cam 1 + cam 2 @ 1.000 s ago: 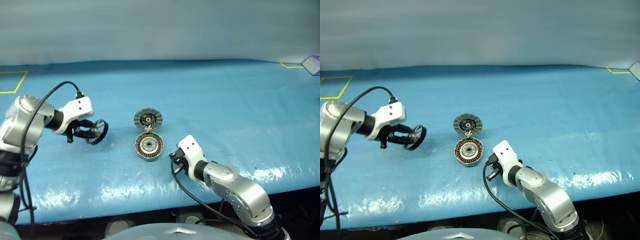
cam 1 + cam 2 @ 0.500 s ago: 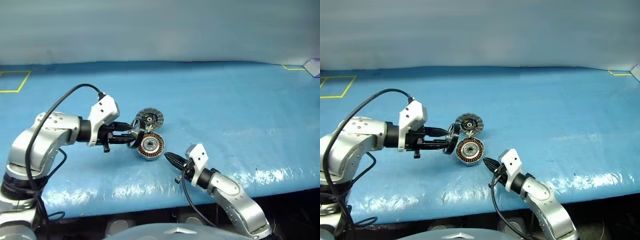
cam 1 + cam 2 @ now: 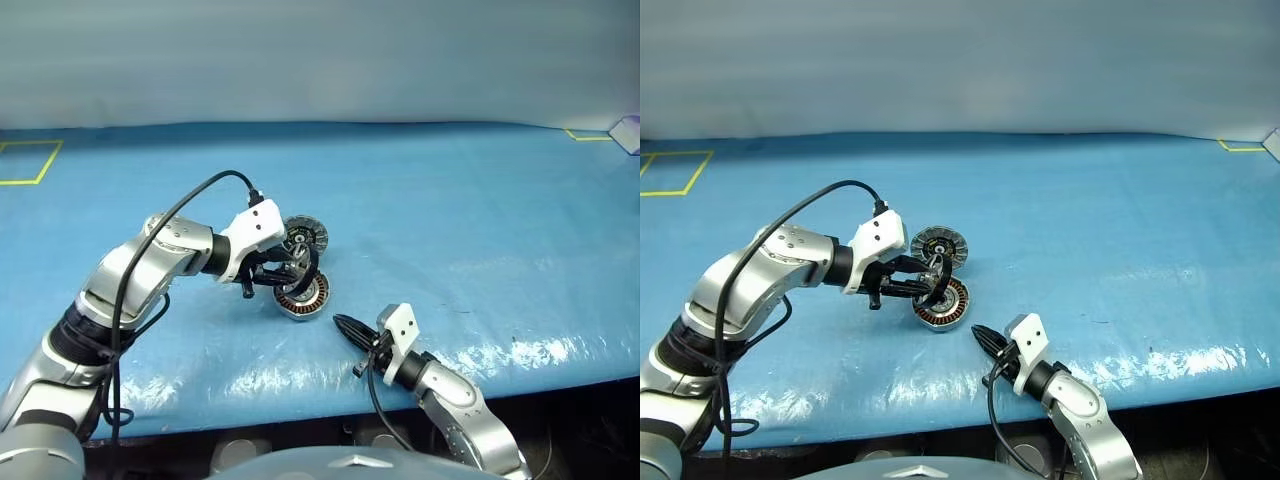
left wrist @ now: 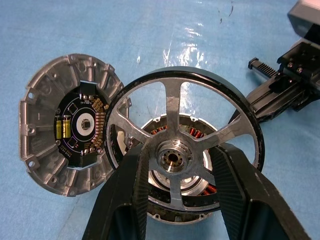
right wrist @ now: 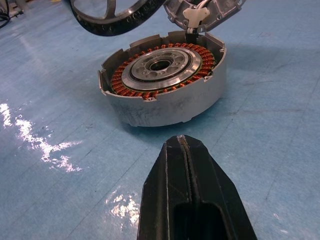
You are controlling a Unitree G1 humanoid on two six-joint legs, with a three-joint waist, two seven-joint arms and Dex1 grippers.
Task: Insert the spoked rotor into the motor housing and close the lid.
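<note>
Rotor held above the open housing, ready to be seated

Nearest, the right gripper (image 3: 981,336) rests with fingers pressed together, just short of the motor housing (image 3: 941,306). Over the housing the left gripper (image 3: 930,281) pinches the spoked rotor (image 4: 182,150) by its hub, tilted. The rotor should be levelled and its hub centred before lowering. Beyond, the hinged lid (image 3: 940,244) stands open.

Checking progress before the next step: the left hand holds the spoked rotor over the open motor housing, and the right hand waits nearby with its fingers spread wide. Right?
Not quite. The right hand is shut, fingers pressed together, as the right wrist view shows. The left hand does hold the spoked rotor over the open motor housing.
</note>
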